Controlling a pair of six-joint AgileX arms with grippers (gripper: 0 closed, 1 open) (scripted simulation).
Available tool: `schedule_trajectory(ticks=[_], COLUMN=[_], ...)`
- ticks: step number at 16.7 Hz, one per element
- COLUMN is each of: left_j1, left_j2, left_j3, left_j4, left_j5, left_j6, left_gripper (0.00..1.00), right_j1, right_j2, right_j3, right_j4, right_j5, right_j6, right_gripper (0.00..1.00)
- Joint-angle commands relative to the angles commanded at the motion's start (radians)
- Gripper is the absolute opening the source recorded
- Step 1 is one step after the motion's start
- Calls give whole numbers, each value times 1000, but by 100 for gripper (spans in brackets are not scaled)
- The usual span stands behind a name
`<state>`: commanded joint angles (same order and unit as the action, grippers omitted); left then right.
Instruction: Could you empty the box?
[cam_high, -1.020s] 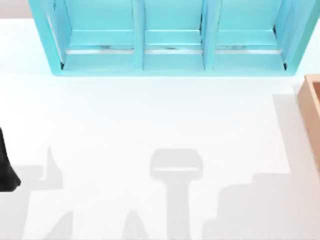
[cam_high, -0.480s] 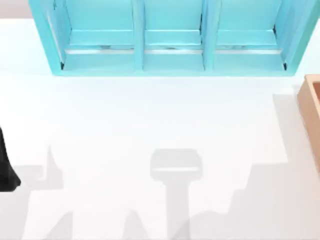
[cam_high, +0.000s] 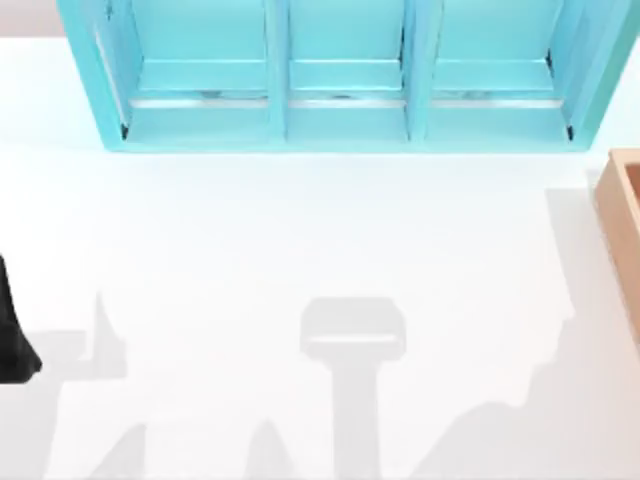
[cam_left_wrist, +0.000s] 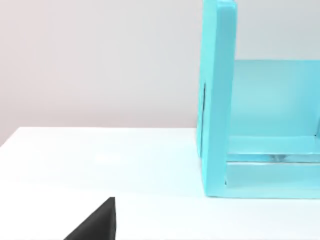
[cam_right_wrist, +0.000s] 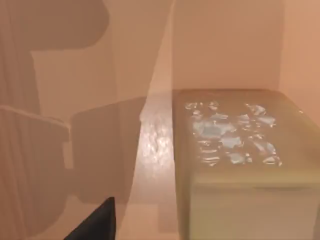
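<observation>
The box (cam_high: 622, 215) is a light-brown wooden container whose thick wall pokes in at the top view's right edge. The right wrist view looks down inside it, with plain wood walls (cam_right_wrist: 225, 45) and floor (cam_right_wrist: 155, 150). On that floor sits a pale golden block (cam_right_wrist: 235, 150) with a glinting top. A dark part of my right gripper (cam_right_wrist: 97, 222) hangs above the box floor beside the block, apart from it. My left arm (cam_high: 12, 345) stays parked at the table's left edge, and a dark part of its gripper (cam_left_wrist: 97, 222) hangs over the white tabletop.
A turquoise three-bay shelf (cam_high: 345, 110) stands along the back of the white table (cam_high: 300, 230), with its side wall (cam_left_wrist: 217, 100) close to the left wrist camera. Grey arm shadows lie across the front of the table.
The right arm's shadow at the front right of the table has drawn back toward the right and the front edge. The left arm, shelf and box have not moved.
</observation>
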<state>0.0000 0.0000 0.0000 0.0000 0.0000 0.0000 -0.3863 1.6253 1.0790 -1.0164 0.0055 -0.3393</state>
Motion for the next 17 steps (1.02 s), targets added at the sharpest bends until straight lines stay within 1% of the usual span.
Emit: schedule_trajectory(ticks=[2, 4, 9, 17], left_j1=[0, 0, 0, 0], left_j2=[0, 0, 0, 0], left_j3=[0, 0, 0, 0], left_j4=[0, 0, 0, 0], left_j5=[0, 0, 0, 0], left_j6=[0, 0, 0, 0], left_gripper=[100, 100, 100, 100], right_j1=[0, -1, -1, -1], right_j2=[27, 48, 58, 58], right_j3=[-67, -117, -135, -135], right_j4=[103, 166, 187, 187], right_j5=[0, 0, 0, 0], right_j6=[0, 0, 0, 0], right_gripper=[100, 100, 100, 40])
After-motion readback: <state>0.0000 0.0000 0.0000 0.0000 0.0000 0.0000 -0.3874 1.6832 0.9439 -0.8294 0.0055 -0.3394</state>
